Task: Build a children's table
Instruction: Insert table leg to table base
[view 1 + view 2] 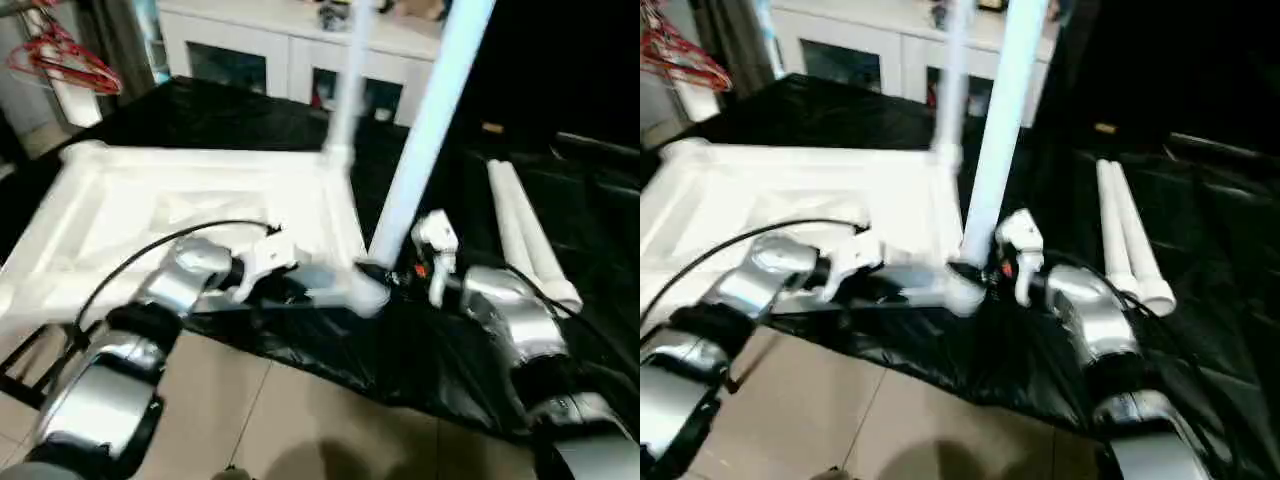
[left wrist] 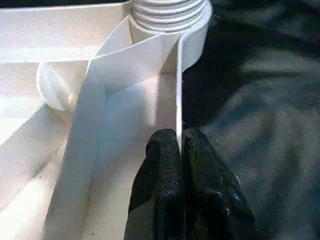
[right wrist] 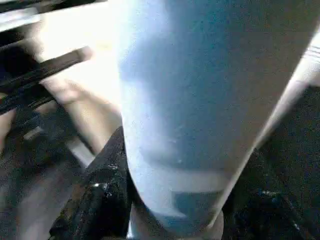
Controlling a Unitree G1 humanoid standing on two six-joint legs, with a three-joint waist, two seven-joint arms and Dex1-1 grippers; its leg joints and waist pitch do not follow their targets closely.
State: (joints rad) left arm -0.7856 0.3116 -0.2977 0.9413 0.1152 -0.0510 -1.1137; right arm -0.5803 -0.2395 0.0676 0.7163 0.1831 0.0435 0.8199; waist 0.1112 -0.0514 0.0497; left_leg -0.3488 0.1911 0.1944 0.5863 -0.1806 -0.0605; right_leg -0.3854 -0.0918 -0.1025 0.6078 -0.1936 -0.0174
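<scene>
The white table top (image 1: 150, 210) lies underside up on a black sheet. One white leg (image 1: 345, 90) stands upright in its far right corner socket. A second leg (image 1: 425, 130) rises from the near right corner socket (image 1: 368, 295), leaning to the right. My right gripper (image 1: 385, 272) is shut around this leg's lower end, and in the right wrist view black fingers (image 3: 100, 195) flank the tube (image 3: 185, 110). My left gripper (image 2: 180, 140) is shut on the thin rim wall (image 2: 178, 90) of the top, just short of that socket (image 2: 170, 15).
Two loose white legs (image 1: 530, 235) lie side by side on the black sheet (image 1: 400, 350) to the right. A white glass-door cabinet (image 1: 290, 50) stands behind, red hangers (image 1: 60, 55) at the far left. Tiled floor (image 1: 250, 420) lies in front.
</scene>
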